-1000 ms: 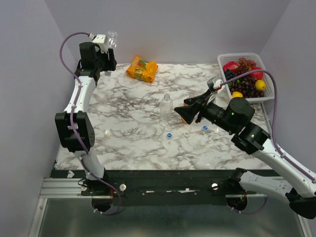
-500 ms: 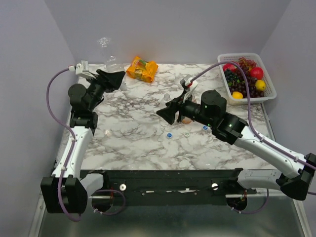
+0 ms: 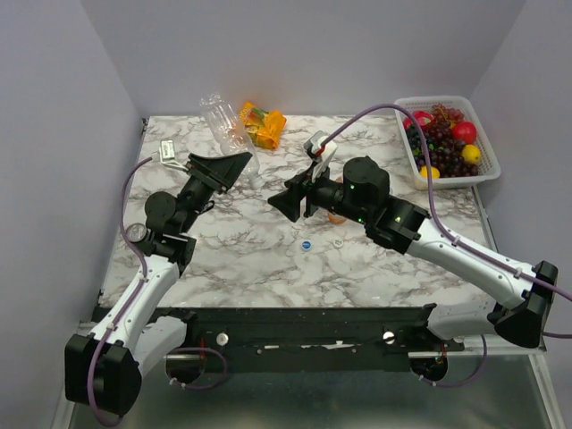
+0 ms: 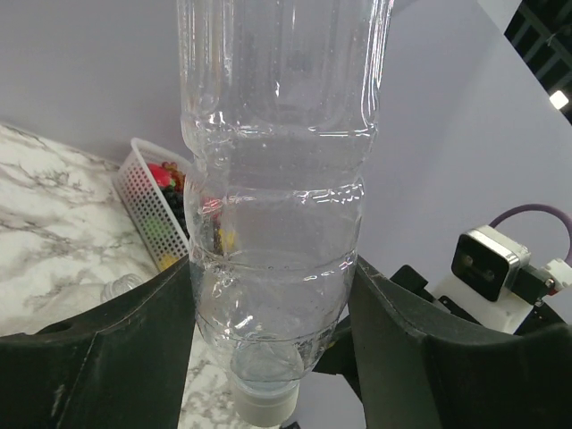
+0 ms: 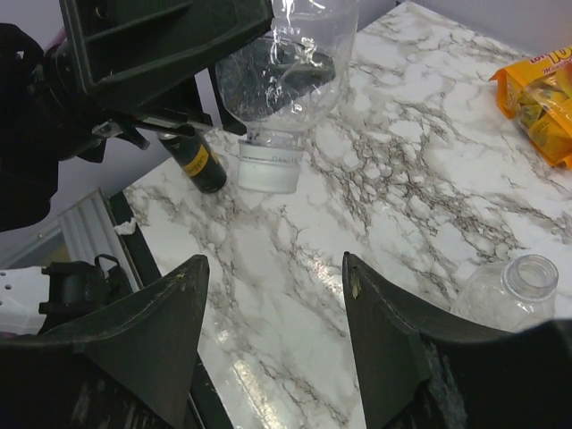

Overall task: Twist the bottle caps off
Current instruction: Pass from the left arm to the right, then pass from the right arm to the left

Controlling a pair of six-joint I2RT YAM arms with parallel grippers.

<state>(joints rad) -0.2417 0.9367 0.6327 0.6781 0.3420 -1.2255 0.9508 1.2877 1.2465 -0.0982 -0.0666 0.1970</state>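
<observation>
The clear bottle, clamped aloft in the left gripper, runs 11 to 5 o'clock in the top view, cap end lowest. The right gripper, jaws parted and empty, has the white cap at its 12 o'clock, not touching.

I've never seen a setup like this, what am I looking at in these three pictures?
Two robot arms, left and right, stand at a marble table. One picture looks down from above; the other two come from cameras on each arm's wrist. The left pincer grips a clear bottle, its white cap pointing at the right pincer, which is open and empty. On the table are a loose blue cap, an orange snack packet, an uncapped bottle and a fruit basket.
</observation>
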